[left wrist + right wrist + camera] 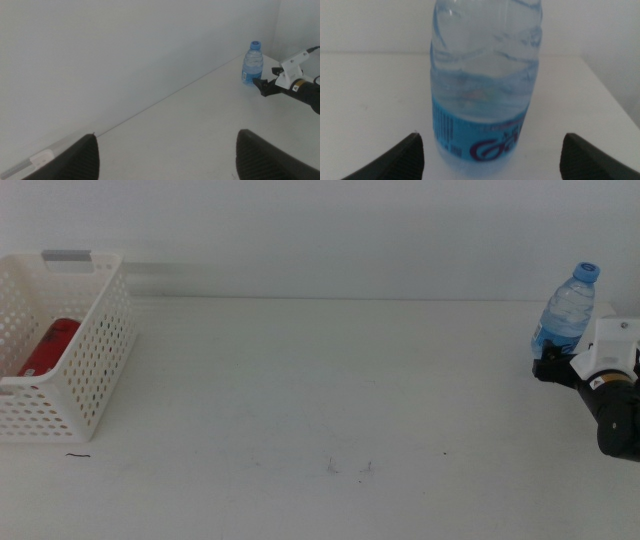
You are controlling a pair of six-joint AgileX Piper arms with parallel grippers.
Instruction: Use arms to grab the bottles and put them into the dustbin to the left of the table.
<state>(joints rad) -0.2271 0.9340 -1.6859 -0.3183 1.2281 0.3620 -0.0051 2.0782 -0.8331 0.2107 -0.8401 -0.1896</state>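
A clear water bottle (570, 308) with a blue cap and blue label stands upright at the table's far right. My right gripper (548, 366) is at its base, open. In the right wrist view the bottle (485, 90) fills the middle, just ahead of the right gripper (491, 136), whose jaws stand wide to either side of it and touch nothing. The white perforated dustbin (95, 350) stands at the far left with a red can (48, 346) lying inside. My left gripper (166, 135) is open and empty, out of the middle view, looking across the table at the bottle (252, 62) and the right gripper (264, 86).
The white table (320, 400) runs back to a white wall. A few small dark specks (350, 468) lie near the front, and a short dark mark (78, 456) lies in front of the dustbin.
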